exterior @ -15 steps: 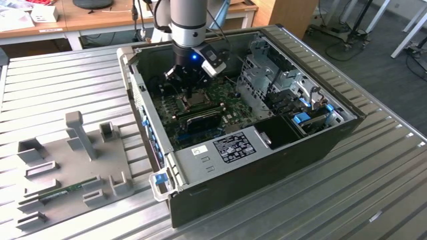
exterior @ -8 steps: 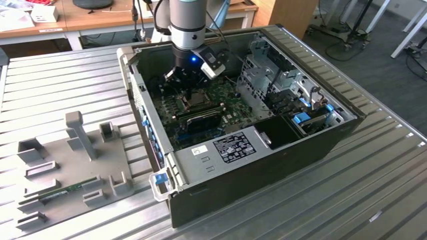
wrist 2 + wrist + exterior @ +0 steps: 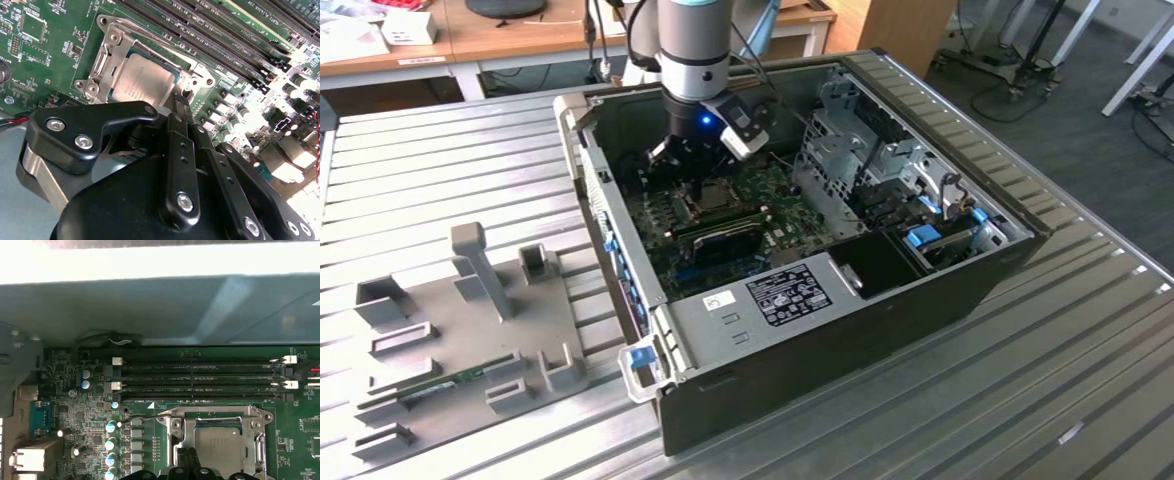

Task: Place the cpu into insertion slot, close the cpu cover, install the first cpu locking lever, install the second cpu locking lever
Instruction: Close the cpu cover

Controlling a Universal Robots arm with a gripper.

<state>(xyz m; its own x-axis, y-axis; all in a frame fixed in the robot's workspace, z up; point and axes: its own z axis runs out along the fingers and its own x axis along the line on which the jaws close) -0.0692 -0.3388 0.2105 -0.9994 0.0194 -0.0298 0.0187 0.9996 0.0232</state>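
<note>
The cpu [image 3: 142, 82], a flat grey metal square, lies in the insertion slot [image 3: 716, 197] on the green motherboard. The silvery cpu cover [image 3: 107, 60] lies flat around it, its cut-out showing the chip's top. In the first wrist view the cpu [image 3: 218, 442] sits framed by the cover [image 3: 220, 415], and a thin wire lever [image 3: 137, 417] juts out beside the socket's corner. My gripper [image 3: 180, 102] is shut, its narrow black fingers together with their tips at the socket's edge beside the chip. In the exterior view the gripper [image 3: 678, 152] hangs inside the open computer case, just above the socket.
Long dark memory slots [image 3: 200, 375] run beside the socket, close to the case wall [image 3: 150, 310]. Capacitors [image 3: 110, 442] stand along another side. A metal drive cage [image 3: 867, 160] fills the case towards the exterior view's right. A grey fixture plate [image 3: 467, 320] lies outside on the ribbed table.
</note>
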